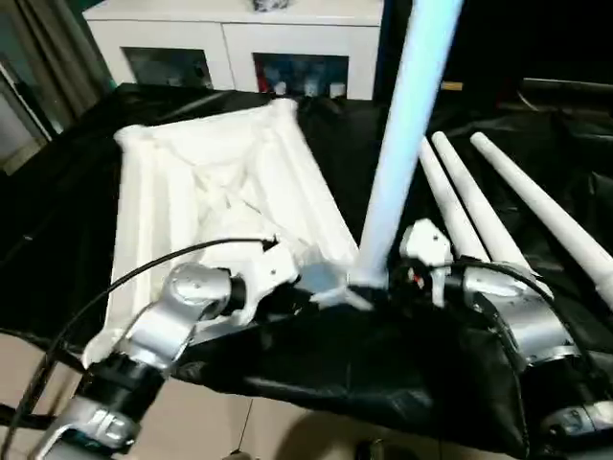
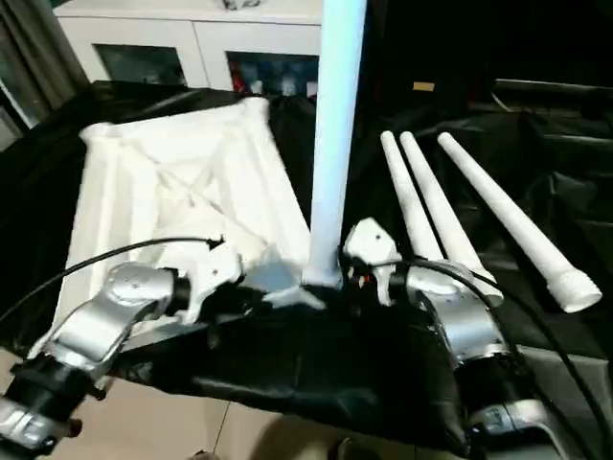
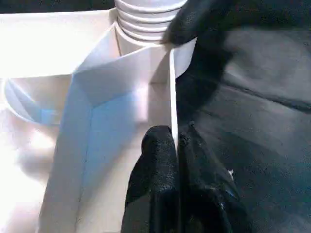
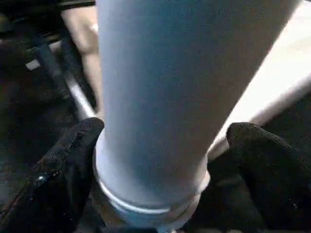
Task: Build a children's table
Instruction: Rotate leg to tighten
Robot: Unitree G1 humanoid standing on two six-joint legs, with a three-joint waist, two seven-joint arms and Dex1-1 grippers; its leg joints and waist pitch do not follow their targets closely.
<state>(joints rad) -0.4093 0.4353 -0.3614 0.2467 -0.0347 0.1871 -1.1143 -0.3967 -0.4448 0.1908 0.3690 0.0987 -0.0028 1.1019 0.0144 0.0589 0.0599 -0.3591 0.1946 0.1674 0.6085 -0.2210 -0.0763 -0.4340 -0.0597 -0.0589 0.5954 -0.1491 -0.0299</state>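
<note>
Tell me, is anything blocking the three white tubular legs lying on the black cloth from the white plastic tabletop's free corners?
Nothing visible does. The three white tubular legs lie beside the white plastic tabletop, with bare black cloth between them.

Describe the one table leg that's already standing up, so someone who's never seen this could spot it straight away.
Start from the white tabletop lying ribbed side up on the black cloth. At its near corner, between the robot's two forearms, a long white tubular leg rises upright. The other three legs lie flat side by side on the cloth to its right; this is the only one standing.
</note>
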